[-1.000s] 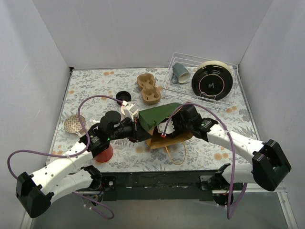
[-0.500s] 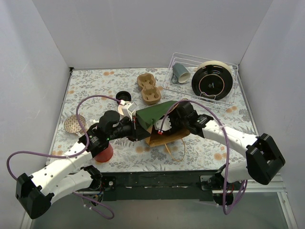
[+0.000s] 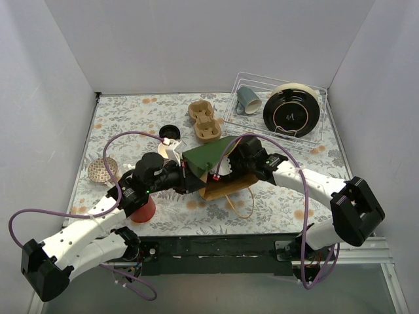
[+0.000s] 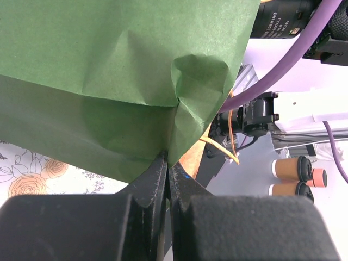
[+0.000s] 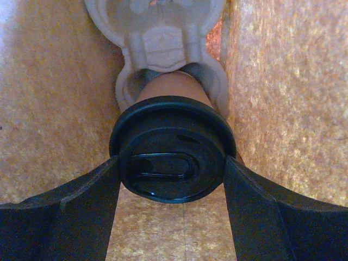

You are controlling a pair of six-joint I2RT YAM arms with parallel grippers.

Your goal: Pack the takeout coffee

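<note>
- Right wrist view: the coffee cup (image 5: pixel 173 148), black lid on, sits in the pulp carrier (image 5: pixel 163 43) deep inside the bag (image 5: pixel 54 109); the right gripper (image 5: pixel 172 163) has its jaws wide, pads against the lid's rim on both sides, so I call it held
- My left gripper (image 4: pixel 166 174) is pinched tight on the bag's green edge, holding the mouth up
- I judge one cup nearly packed; letting go and backing out are left, and a second carrier (image 3: pixel 205 121) and a loose lid (image 3: pixel 169 130) lie out on the table
- Writing: the cup's lid shows only a moulded oval and the bag is plain; a motor label (image 4: pixel 283 22) in the left wrist view reads "DAMIAO", the rest too small
</note>
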